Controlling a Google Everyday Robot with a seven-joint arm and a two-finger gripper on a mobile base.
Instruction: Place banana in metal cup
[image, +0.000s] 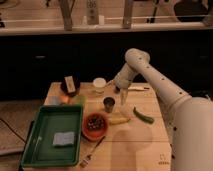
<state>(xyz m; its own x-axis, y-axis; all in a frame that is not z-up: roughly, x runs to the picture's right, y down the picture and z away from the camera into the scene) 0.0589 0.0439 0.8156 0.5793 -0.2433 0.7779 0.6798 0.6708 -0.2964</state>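
The pale yellow banana (119, 120) lies on the wooden table (135, 145), just right of the orange bowl (95, 125) and in front of the metal cup. The small dark grey metal cup (109, 104) stands upright behind it, near the table's middle. My gripper (122, 96) hangs from the white arm, pointing down, just right of the cup and above the banana, clear of both. It holds nothing that I can see.
A green curved vegetable (143, 115) lies right of the banana. A whitish cup (99, 84) and a dark object (70, 85) stand at the back. A green tray (45, 145) with a blue sponge (64, 138) sits at front left. A fork (91, 152) lies in front of the bowl.
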